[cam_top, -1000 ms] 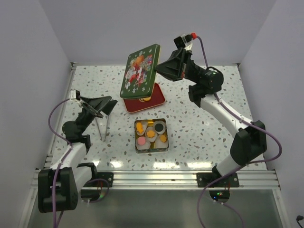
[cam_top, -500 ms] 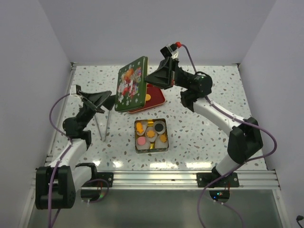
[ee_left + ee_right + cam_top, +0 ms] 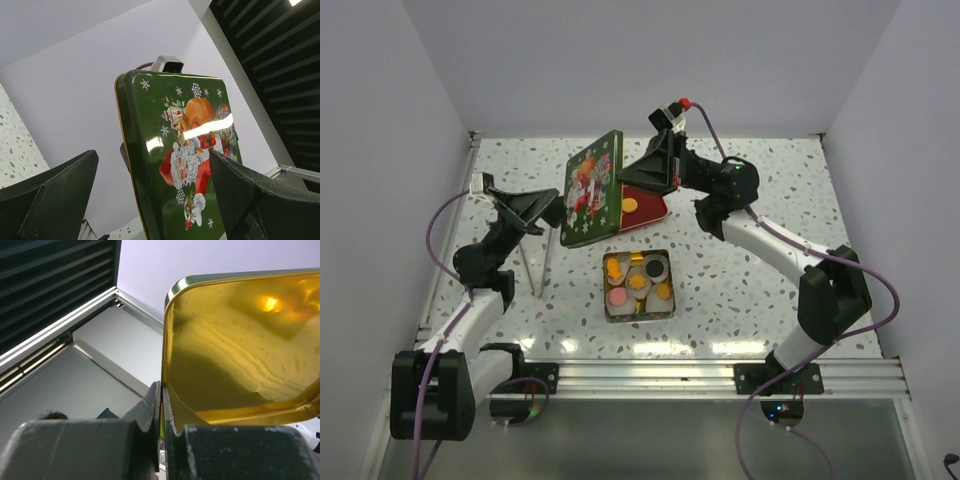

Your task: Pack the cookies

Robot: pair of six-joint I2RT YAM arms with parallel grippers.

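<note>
Cookies (image 3: 638, 283) flat in tin (image 3: 638, 317); lid (image 3: 590, 190) on edge, picture facing left.

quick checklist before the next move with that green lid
1. Right gripper clamped on the lid edge: ok.
2. Lid held up in the air: ok.
3. Left gripper open, facing the lid: ok.
4. Tin open, cookies inside: ok.
5. All cookies packed: not ok, a yellow cookie lies on the red tray.
6. Lid level above the tin: not ok, it is steeply tilted, on the tin's far side.
</note>
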